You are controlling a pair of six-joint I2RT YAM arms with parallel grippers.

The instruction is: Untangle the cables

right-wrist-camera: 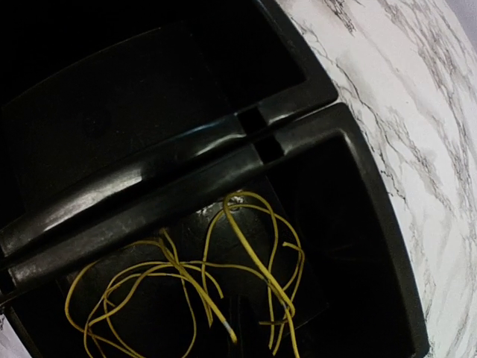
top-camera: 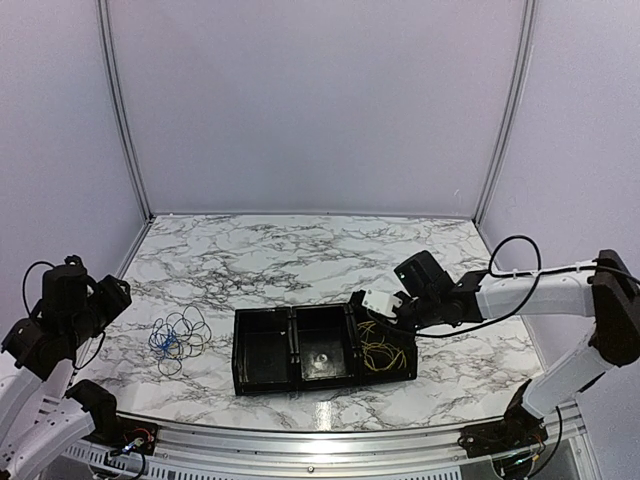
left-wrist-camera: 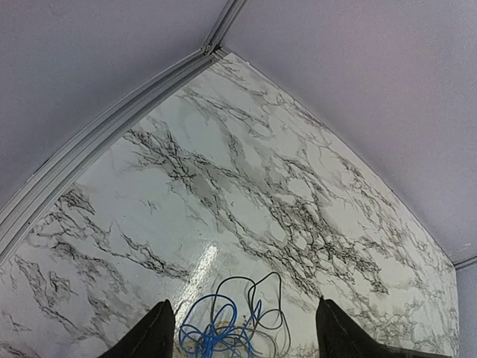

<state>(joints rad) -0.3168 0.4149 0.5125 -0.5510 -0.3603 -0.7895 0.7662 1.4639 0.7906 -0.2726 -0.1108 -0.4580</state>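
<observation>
Yellow cable lies loose in the tray's right compartment. My right gripper hangs over it, pressed together, no strand visibly pinched. Blue cable and dark cable sit tangled on the table beneath my spread left gripper. They look light, springy and slippery. I'd pinch one outer blue loop.

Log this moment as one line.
left gripper: open, near blue cable | right gripper: shut, over tray | yellow cable: in tray's right compartment
</observation>
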